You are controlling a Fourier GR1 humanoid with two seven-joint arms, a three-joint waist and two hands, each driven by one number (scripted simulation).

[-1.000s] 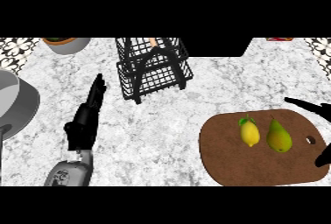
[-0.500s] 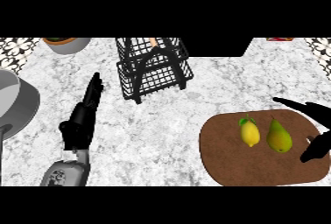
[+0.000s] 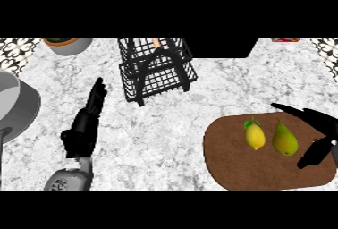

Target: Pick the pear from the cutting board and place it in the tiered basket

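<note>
Head view — one pear [image 3: 285, 139], one lemon [image 3: 255, 136], one board [image 3: 264, 172], one basket [image 3: 158, 77]

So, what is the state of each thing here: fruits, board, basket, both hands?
Pear: lying on the cutting board, not held.
Lemon: lying on the board, left of the pear.
Cutting board: flat on the counter.
Tiered basket: upright, no pear inside.
Left hand: open, fingers straight.
Right hand: open, beside the pear, not touching it.
</note>
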